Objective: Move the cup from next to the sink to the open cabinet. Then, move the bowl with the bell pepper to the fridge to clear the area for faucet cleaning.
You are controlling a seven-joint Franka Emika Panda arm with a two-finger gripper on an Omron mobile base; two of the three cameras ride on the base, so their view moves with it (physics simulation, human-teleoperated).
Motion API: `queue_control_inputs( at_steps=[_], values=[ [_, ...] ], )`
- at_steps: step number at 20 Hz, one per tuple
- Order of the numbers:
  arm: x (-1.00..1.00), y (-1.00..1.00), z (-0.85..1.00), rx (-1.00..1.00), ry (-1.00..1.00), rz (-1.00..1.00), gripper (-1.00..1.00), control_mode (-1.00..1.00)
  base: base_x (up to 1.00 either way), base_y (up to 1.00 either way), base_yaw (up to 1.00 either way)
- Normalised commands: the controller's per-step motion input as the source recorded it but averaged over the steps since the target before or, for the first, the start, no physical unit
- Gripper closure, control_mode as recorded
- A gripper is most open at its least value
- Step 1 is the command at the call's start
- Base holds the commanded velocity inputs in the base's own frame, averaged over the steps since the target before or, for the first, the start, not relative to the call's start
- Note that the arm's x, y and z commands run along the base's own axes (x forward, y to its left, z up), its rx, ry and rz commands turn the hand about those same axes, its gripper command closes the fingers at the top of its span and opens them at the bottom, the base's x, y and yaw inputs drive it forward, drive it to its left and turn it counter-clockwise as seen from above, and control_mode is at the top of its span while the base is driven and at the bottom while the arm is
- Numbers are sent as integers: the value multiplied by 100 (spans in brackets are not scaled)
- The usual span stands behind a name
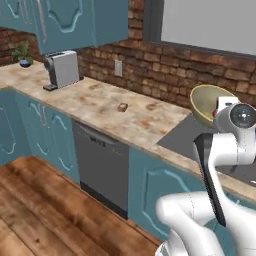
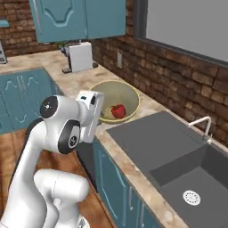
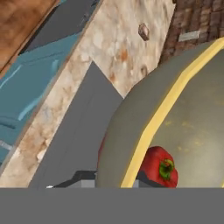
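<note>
The olive-tan bowl (image 2: 122, 95) hangs tilted above the counter just left of the dark grey sink (image 2: 178, 151). The red bell pepper (image 2: 117, 111) lies inside it against the low side. My gripper (image 3: 114, 178) is shut on the bowl's pale rim (image 3: 151, 131), one finger inside and one outside, with the bell pepper (image 3: 160, 166) right by the inner finger. From the left base view the bowl (image 1: 207, 102) shows behind my wrist, above the sink (image 1: 182, 135). The silver faucet (image 2: 202, 124) stands at the sink's back edge. The cup and the fridge are out of view.
A coffee machine (image 1: 62, 69) stands on the counter at the far left, beside a small plant (image 1: 22, 54). A small brown item (image 1: 122, 106) lies mid-counter. Teal upper cabinets (image 1: 75, 20) hang over the counter. A dishwasher (image 1: 100, 165) sits below it.
</note>
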Motion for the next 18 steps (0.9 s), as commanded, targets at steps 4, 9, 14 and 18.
queue_control_inputs(
  at_steps=[4, 9, 14, 18],
  values=[
    [0, 0, 0, 0, 0, 0, 100, 100, -28, 42, 85],
    [0, 0, 0, 0, 0, 0, 100, 100, -15, 27, 92],
    [0, 0, 0, 0, 0, 0, 100, 100, -10, 18, 95],
    [0, 0, 0, 0, 0, 0, 100, 100, -11, 16, 95]
  ],
)
